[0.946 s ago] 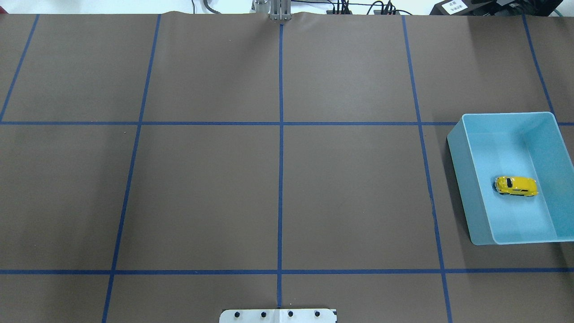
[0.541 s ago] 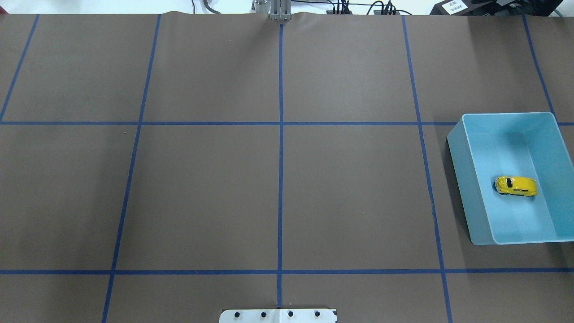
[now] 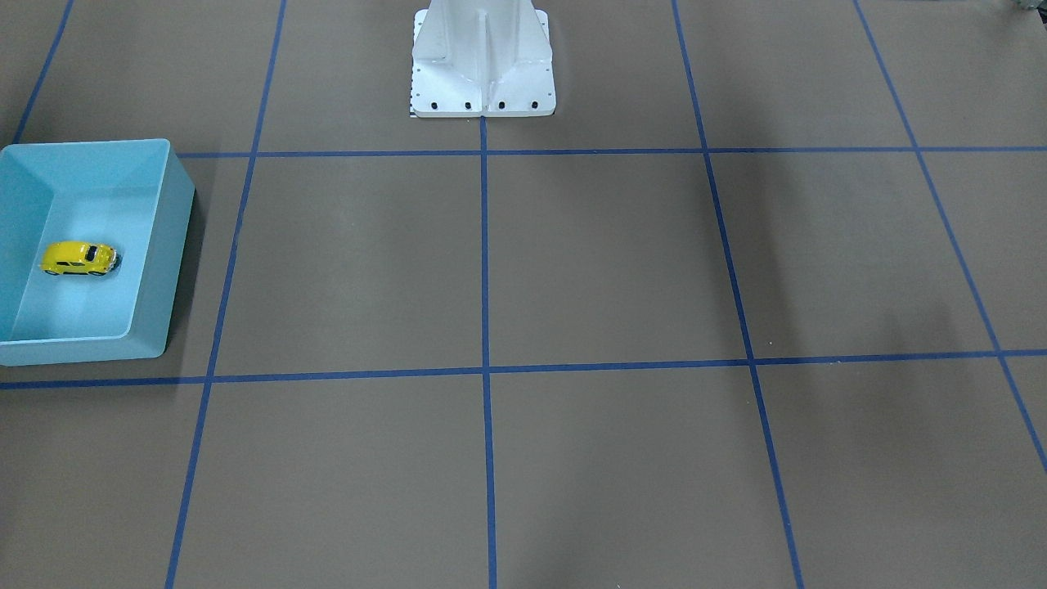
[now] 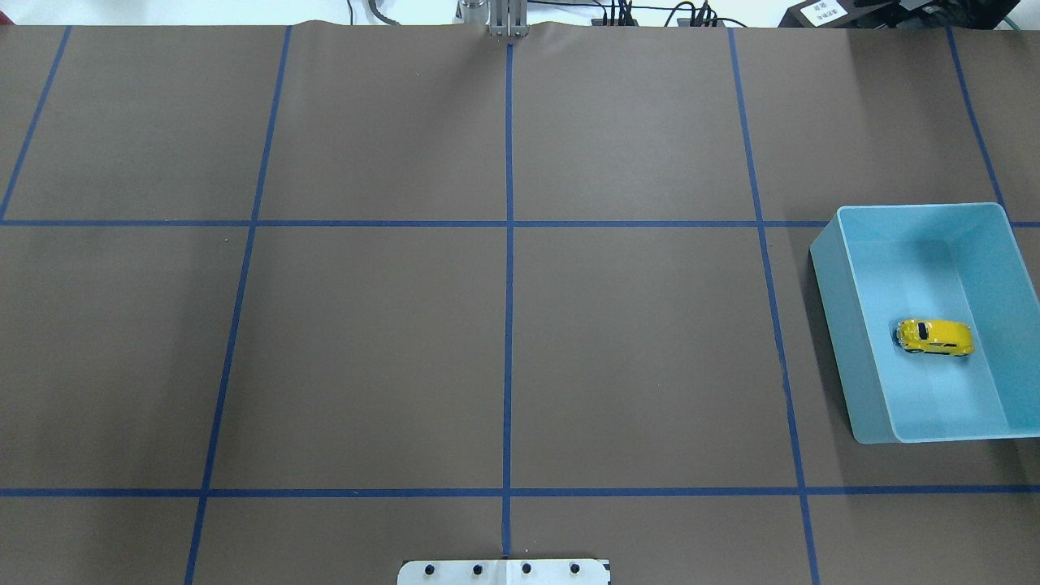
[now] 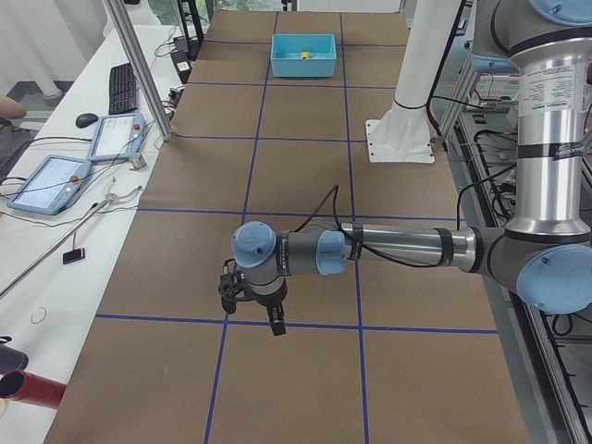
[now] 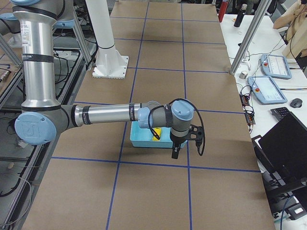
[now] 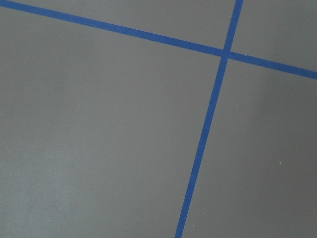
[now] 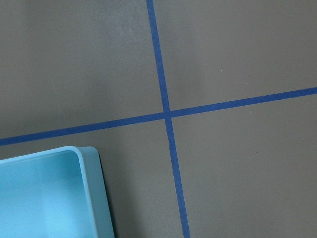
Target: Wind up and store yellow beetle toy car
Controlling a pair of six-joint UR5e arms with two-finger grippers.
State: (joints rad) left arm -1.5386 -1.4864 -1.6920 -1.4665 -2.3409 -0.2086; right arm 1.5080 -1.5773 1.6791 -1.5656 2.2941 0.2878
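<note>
Little changes on the desk [image 4: 366, 349]: only a shadow has shifted inside the light blue bin [image 4: 833, 325]. Left gripper [image 5: 275, 319] and right gripper [image 6: 175, 152] hang clear, both open and empty. Yellow beetle toy car [image 4: 935, 336] rests unmoved in the bin, so storing looks finished.

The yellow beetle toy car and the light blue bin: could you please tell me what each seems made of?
The yellow beetle toy car looks like glossy painted metal or hard plastic, judging by its shine. The light blue bin looks like smooth moulded plastic: uniform colour, rounded corners.
</note>
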